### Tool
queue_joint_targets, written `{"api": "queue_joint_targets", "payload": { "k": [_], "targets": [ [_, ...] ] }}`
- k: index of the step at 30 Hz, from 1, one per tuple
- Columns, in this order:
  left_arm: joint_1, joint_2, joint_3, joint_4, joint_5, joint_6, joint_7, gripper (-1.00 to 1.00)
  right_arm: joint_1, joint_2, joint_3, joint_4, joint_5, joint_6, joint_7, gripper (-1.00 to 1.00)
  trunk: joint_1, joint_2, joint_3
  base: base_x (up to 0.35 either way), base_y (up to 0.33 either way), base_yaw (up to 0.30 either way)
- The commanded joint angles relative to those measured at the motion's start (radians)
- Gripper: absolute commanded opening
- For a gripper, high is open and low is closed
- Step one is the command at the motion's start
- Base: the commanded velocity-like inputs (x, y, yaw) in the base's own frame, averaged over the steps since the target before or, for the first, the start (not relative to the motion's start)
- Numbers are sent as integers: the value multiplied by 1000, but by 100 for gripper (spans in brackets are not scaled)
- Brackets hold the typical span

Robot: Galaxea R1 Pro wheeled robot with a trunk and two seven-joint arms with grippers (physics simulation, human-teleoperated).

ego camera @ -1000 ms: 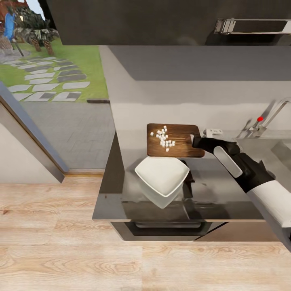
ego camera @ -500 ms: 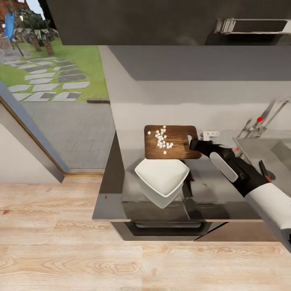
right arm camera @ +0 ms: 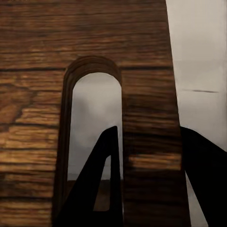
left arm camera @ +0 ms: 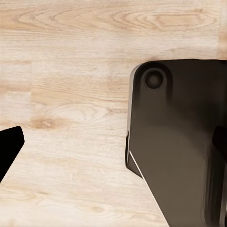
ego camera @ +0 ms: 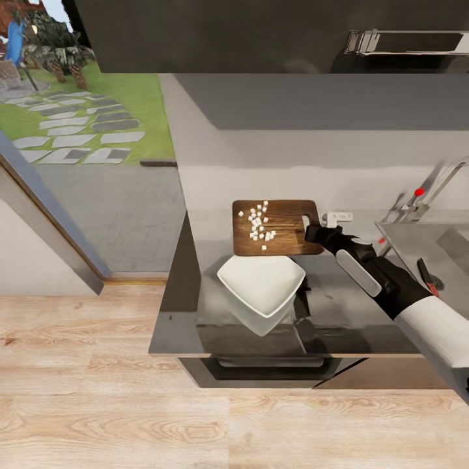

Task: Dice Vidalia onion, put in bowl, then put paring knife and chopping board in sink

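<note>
Tool (ego camera: 309, 232) tips (board-hidden) at chopping board (ego camera: 286, 215)

Sink (ego camera: 417, 238) cut by the frame edge; chopping board (right arm camera: 94, 47) edges beyond the right wrist view.

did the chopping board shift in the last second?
Yes. The chopping board slid away from the faucet, its far edge now higher above the bowl. The right claw is at its slot-handle end.

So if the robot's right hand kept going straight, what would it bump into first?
Nothing new: the right gripper already straddles the handle end of the brown wooden chopping board, one of its fingers through the slot. Farther along lie white onion cubes.
</note>
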Motion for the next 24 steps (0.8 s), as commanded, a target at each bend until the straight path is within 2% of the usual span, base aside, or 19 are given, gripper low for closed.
{"api": "queue_joint_targets", "payload": {
  "k": [1, 5, 9, 13, 19, 24],
  "targets": [
    [0, 1, -6, -2, 6, -1, 5, 100, -2, -1, 4, 9, -8, -5, 9, -100, 1, -2, -2, 0, 0, 0],
    [0, 1, -6, -2, 6, -1, 5, 100, -2, 0, 5, 50, -8, -50, 60, -100, 1, -2, -2, 0, 0, 0],
    [0, 1, -6, -2, 6, -1, 5, 100, -1, 1, 6, 69, -8, -69, 68, -100, 1, -2, -2, 0, 0, 0],
    [0, 1, -6, -2, 6, -1, 5, 100, -2, 1, 6, 107, -8, -150, 70, -100, 1, -2, -2, 0, 0, 0],
    [0, 1, -6, -2, 6, -1, 5, 100, -2, 3, 23, 172, -8, -200, 188, -100, 1, -2, -2, 0, 0, 0],
    [0, 1, -6, -1, 6, -1, 5, 100, -2, 3, 26, 183, -8, -224, 203, -100, 1, -2, -2, 0, 0, 0]
  ]
}}
